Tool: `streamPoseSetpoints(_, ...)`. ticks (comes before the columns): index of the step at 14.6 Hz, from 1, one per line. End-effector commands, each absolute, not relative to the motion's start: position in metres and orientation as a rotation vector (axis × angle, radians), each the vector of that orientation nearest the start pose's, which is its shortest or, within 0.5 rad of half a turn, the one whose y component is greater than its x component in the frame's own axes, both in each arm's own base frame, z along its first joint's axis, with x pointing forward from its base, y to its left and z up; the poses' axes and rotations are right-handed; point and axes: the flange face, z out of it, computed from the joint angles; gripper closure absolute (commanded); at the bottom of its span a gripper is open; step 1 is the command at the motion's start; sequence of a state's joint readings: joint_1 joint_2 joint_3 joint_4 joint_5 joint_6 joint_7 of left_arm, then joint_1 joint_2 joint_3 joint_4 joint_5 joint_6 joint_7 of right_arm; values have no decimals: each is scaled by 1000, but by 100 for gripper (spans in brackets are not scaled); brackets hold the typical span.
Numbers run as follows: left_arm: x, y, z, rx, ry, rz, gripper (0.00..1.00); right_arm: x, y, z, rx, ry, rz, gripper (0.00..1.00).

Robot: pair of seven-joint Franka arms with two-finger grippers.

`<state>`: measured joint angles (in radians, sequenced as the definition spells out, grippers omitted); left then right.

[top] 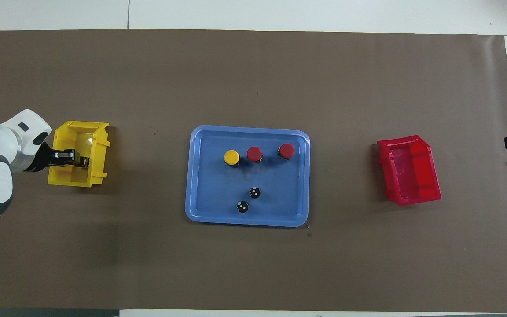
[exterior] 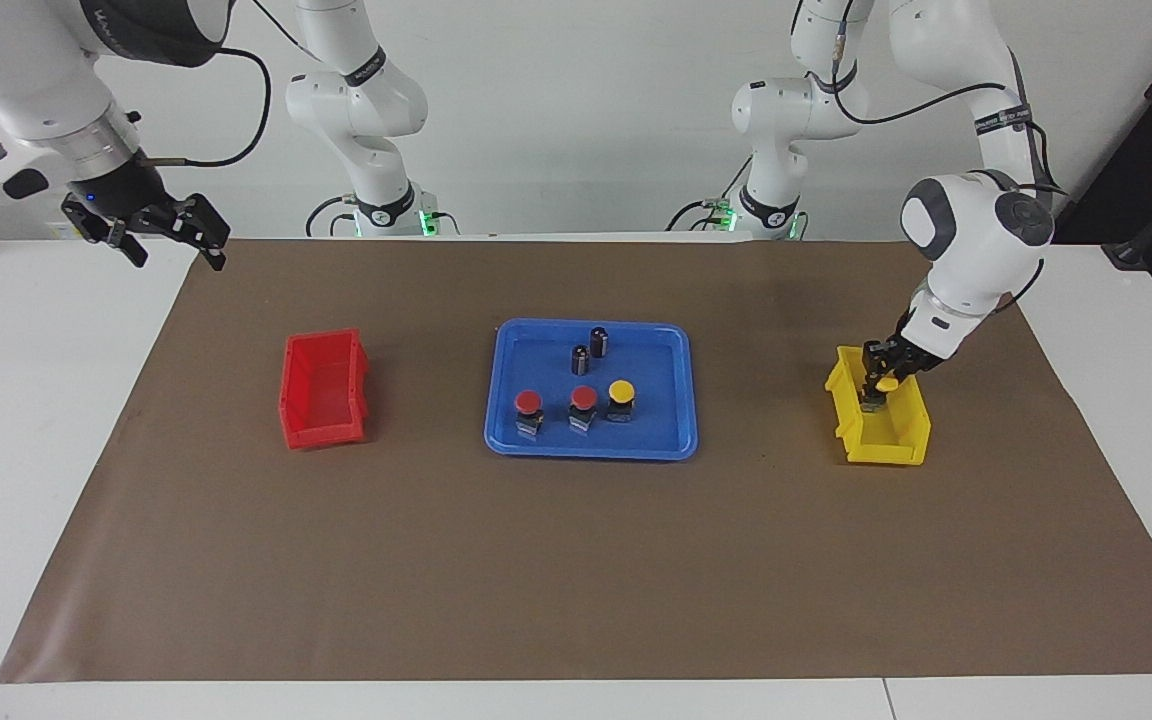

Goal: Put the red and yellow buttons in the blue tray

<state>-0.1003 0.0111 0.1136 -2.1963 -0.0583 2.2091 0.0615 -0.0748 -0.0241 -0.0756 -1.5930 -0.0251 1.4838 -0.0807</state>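
Observation:
The blue tray (exterior: 591, 452) (top: 247, 222) lies mid-table. In it stand two red buttons (exterior: 529, 402) (exterior: 583, 398) and a yellow button (exterior: 621, 390) in a row; they also show in the overhead view (top: 286, 150) (top: 254, 153) (top: 232, 157). My left gripper (exterior: 881, 380) (top: 71, 158) reaches down into the yellow bin (exterior: 881, 450) (top: 97, 145) and is shut on the other yellow button (exterior: 888, 383). My right gripper (exterior: 176, 250) is open and empty, raised high over the mat's edge at the right arm's end.
Two dark capless cylinders (exterior: 599, 340) (exterior: 580, 358) stand in the tray, nearer the robots than the buttons. The red bin (exterior: 324, 425) (top: 412, 167) is empty, beside the tray toward the right arm's end. A brown mat (exterior: 576, 560) covers the table.

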Motion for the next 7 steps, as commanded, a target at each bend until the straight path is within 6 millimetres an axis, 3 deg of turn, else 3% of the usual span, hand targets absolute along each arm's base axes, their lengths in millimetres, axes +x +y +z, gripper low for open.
streamPoseSetpoints(1, 547, -12, 450, -3188, 88, 16, 98, 528, -92, 617, -3144, 98, 148, 0)
streamPoseSetpoints(2, 557, -20, 488, -3188, 105, 21, 98, 528, -90, 617, -3144, 95, 150, 0)
streamPoseSetpoints(3, 566, -44, 510, -3185, 127, 14, 99, 529, -86, 616, -3144, 93, 152, 0)
streamPoseSetpoints(5, 567, -132, 510, -3185, 109, -19, 99, 529, -82, 619, -3148, 88, 143, 0)
streamPoseSetpoints(7, 552, -206, 495, -3199, 121, -65, 99, 530, -79, 619, -3145, 78, 145, 0)
